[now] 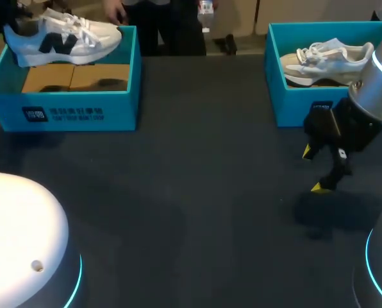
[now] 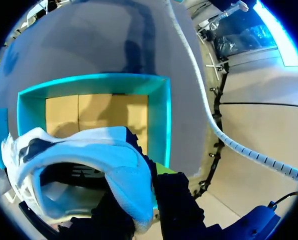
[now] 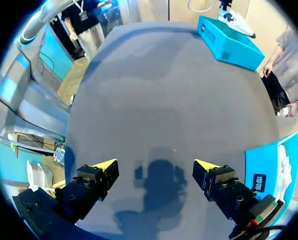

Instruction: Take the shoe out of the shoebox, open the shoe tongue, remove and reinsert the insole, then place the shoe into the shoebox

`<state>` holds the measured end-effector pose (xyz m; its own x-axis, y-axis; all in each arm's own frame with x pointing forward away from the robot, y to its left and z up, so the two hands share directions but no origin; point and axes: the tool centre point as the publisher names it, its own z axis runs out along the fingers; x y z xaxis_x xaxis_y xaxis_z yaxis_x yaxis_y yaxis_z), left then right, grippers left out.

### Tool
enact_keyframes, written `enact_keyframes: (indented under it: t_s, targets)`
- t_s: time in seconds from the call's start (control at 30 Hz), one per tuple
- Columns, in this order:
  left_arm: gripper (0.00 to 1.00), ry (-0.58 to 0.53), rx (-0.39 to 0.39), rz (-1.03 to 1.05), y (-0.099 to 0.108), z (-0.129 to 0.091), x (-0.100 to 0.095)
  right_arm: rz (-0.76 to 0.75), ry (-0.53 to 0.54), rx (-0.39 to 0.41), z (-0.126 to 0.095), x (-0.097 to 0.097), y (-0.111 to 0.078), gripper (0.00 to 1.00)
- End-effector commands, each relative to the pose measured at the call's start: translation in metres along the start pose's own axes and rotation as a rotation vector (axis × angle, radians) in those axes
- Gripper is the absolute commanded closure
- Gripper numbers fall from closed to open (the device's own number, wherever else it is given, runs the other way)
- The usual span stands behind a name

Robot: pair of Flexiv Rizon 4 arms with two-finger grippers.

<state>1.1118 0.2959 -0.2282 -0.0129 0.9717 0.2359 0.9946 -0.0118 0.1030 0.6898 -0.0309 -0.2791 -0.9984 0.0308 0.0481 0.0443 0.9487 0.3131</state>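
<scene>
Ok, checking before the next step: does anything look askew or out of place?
Only the white shoe: it hangs above the left shoebox, not inside, its heel clamped in the left gripper. The beige shoe lies in the right shoebox. Nothing looks spilled or damaged.

You look down on a dark grey table (image 1: 178, 212) with a matte, even top that fills nearly the whole head view, lit from overhead, so that a soft blurred shadow (image 1: 329, 215) lies on it toward your right, while the rest stays evenly dim.
</scene>
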Motion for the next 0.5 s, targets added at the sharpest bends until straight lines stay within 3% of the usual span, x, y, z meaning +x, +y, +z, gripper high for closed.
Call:
enact_keyframes:
  t_s: [0.03,0.5]
  targets:
    - [1.0,0.01,0.02,-0.002,0.011,0.011,-0.002,0.0,-0.001,0.003,0.001,0.0,0.0,0.0]
    - [1.0,0.052,0.03,0.014,0.002,0.044,-0.015,0.0,-0.001,0.003,0.001,0.0,0.0,0.0]
